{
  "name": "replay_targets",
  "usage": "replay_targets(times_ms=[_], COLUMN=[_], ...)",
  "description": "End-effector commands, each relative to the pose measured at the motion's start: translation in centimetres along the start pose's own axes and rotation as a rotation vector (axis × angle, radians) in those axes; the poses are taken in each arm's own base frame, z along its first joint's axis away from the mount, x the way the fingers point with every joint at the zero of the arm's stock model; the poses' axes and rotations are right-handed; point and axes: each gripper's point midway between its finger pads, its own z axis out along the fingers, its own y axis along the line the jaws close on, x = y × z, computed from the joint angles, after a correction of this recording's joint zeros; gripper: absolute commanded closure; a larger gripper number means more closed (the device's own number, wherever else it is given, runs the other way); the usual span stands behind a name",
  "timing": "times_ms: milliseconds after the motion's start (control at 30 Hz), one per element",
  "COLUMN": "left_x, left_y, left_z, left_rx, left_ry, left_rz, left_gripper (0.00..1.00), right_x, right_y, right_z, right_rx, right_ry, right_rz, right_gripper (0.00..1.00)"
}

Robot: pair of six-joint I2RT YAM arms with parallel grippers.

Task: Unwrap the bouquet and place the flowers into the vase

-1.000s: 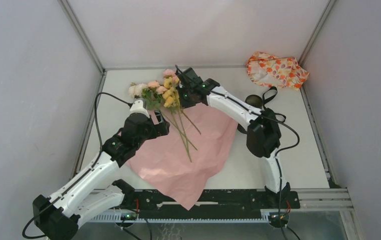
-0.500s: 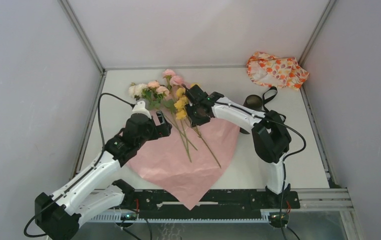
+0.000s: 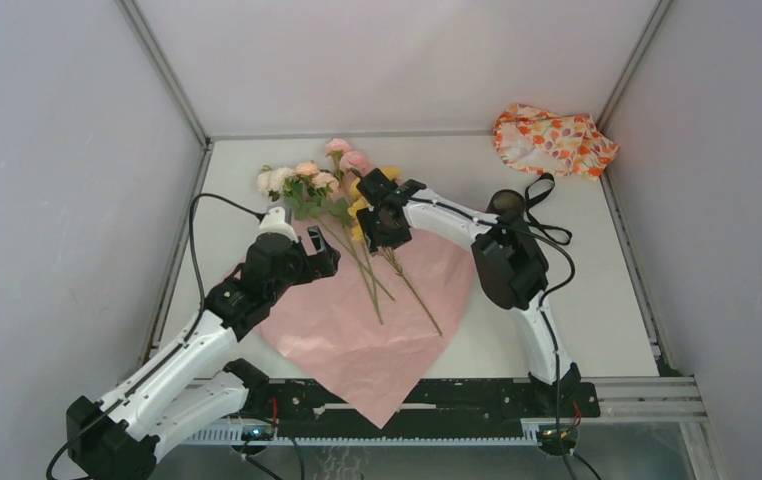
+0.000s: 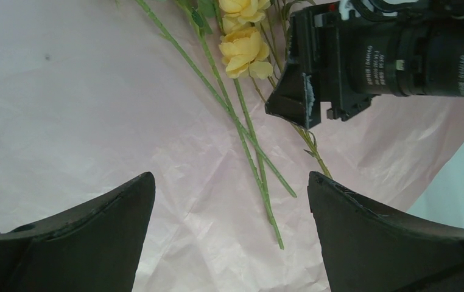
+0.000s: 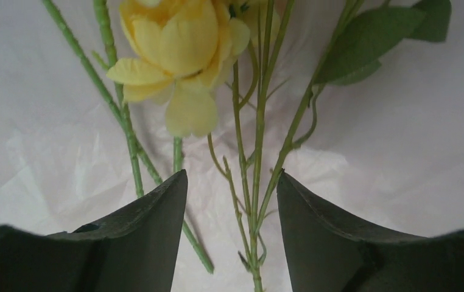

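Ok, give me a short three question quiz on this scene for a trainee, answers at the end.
1. True or false: none of the flowers stands in the vase yet.
2. In the right wrist view, what runs between the right gripper's open fingers? A) thin green stems B) a black ribbon C) a cable
3. Fill in: the orange-and-white cloth bundle sits at the table's far ___ corner.
Key: 1 true; 2 A; 3 right.
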Motion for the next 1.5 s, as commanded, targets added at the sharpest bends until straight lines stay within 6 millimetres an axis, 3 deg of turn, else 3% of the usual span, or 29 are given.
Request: replay_targets(times_ms=[0, 200, 433, 567, 733, 933, 1167, 1300, 1467], left_x=[-0.8, -0.7, -0.6, -0.6, -0.8, -1.9, -2.5, -2.3, -2.4], left_y=[-0.4, 0.0, -0.3, -0.3, -0.4, -0.7, -1.4, -1.7, -2.1], left_z=[0.1, 0.3, 0.4, 0.4, 0.2, -0.7, -0.8, -0.8, -0.6], left_rx=[0.013, -0.001, 0.009, 0.010, 0.015, 0.020, 0.032, 0.044, 0.063], left_ry=[-0.025, -0.029, -0.017, -0.016, -0.019, -0.042, -0.032, -0.019, -0.019], left_rz=[-0.021, -0.019, -0.019, -0.019, -0.027, -0.034, -0.036, -0.043, -0.050], left_gripper=[0.00, 0.00, 0.00, 0.00, 0.00, 0.00, 0.00, 0.00, 0.00], right_x=[-1.6, -2.4, -2.7, -3.6, -5.4, -9.5, -13.7, -15.0, -14.0], right_y=[-0.6, -1.1, -1.1, -0.7, 0.1, 0.8, 0.9, -0.4, -3.6], right_z=[0.6, 1.9, 2.0, 0.8, -2.6, -11.2, -25.3, -33.5, -43.4], right_rx=[0.005, 0.018, 0.017, 0.006, -0.017, -0.054, -0.105, -0.070, 0.041], right_ry=[-0.007, -0.009, -0.013, -0.048, -0.120, -0.317, -0.678, -0.933, -1.235], right_rz=[0.012, 0.026, 0.034, 0.033, 0.027, 0.022, 0.004, 0.000, 0.020], right_gripper=[0.37, 0.46, 0.72, 1.00, 1.00, 1.00, 1.00, 1.00, 1.00])
